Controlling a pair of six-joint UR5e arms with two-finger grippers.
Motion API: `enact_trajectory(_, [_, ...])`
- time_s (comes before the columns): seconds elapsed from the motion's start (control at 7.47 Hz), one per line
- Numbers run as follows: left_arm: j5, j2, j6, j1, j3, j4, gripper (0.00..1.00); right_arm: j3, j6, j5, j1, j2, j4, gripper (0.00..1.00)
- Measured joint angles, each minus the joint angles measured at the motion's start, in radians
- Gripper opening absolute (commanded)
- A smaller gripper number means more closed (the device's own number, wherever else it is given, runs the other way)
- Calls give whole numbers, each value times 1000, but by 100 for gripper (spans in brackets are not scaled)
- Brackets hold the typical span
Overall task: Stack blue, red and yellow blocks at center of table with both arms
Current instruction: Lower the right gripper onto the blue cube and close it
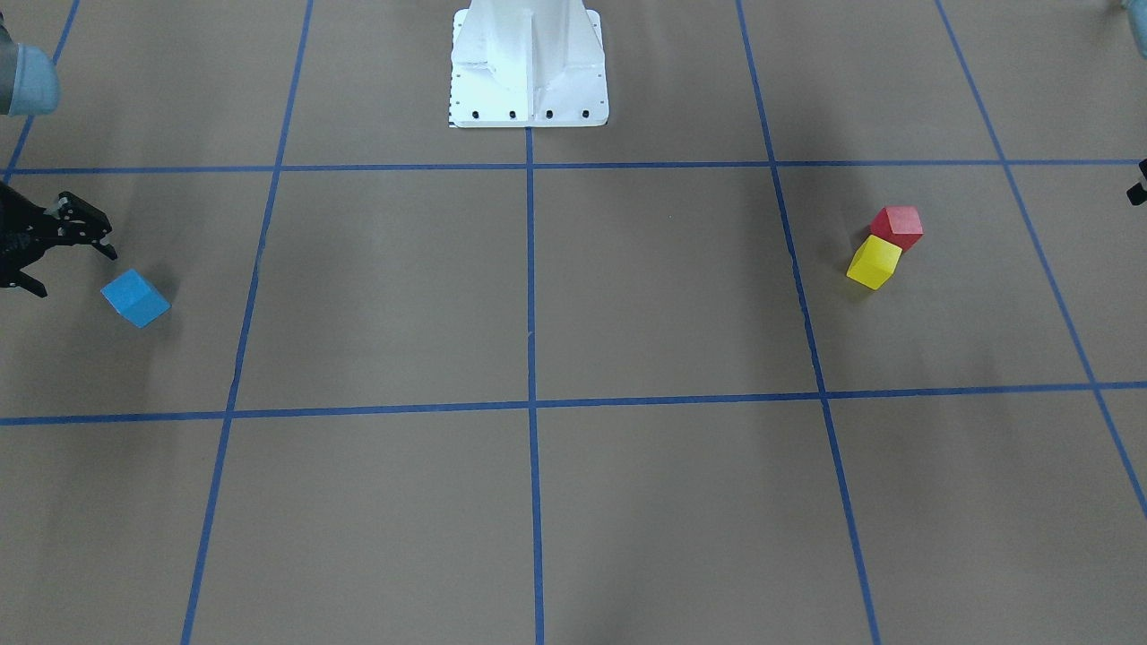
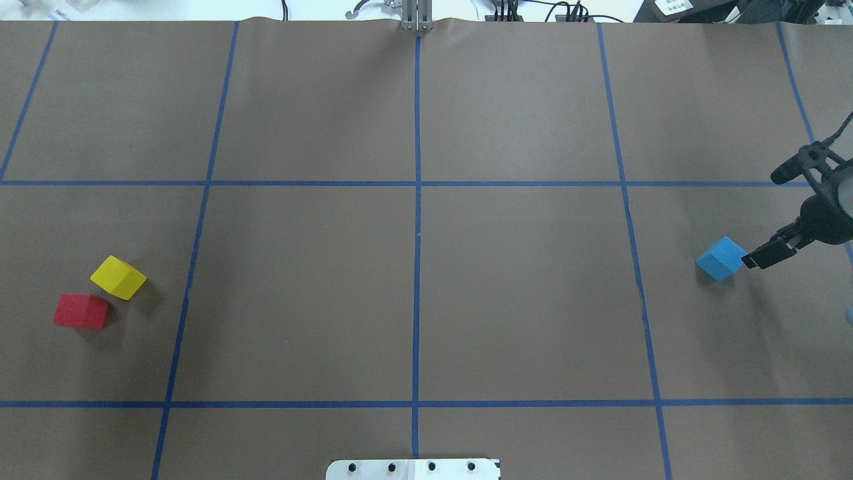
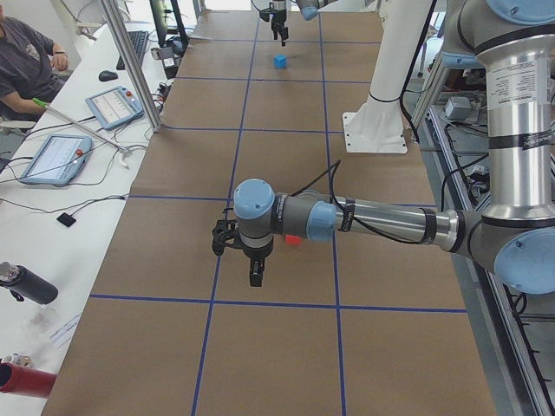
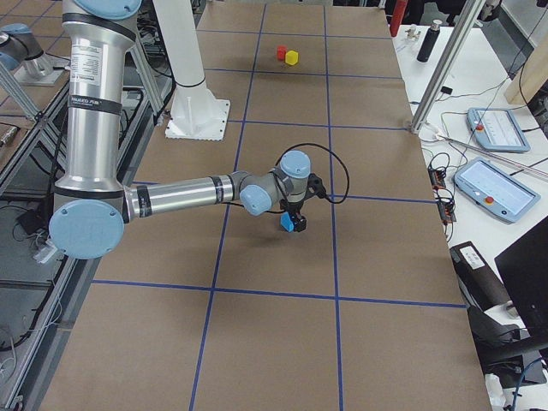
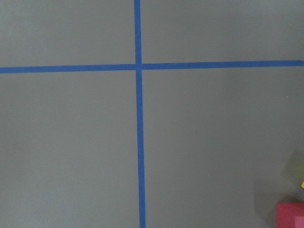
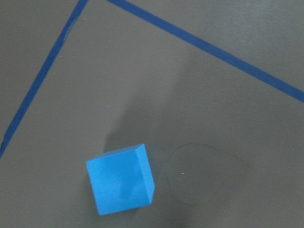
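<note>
Seen from overhead, the brown table (image 2: 533,300) bears a blue tape grid. The blue block (image 2: 721,259) lies far toward 3 o'clock from the centre. The right gripper (image 1: 75,270) is at the block's 3 o'clock, its fingers spread, one fingertip just beside the block. Far toward 9 o'clock lies the red block (image 2: 81,311), with the yellow block (image 2: 118,277) just beside it at its 1 o'clock. The left gripper (image 3: 238,260) hangs near that pair; I cannot tell whether it is spread.

Front-facing view: left pincer (image 1: 1138,186) a black sliver at right edge, jaw spread unreadable. Left wrist view: red block (image 5: 290,216) cropped by lower right corner, yellow block (image 5: 302,184) a sliver.
</note>
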Motion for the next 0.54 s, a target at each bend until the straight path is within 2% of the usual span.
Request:
enact_trajectory(0.27, [1, 0, 1, 0, 0, 0, 100, -2, 3, -29, -45, 9, 0, 97])
enact_trajectory(0.54, [2, 0, 2, 0, 0, 0, 100, -16, 1, -60, -91, 39, -1, 86])
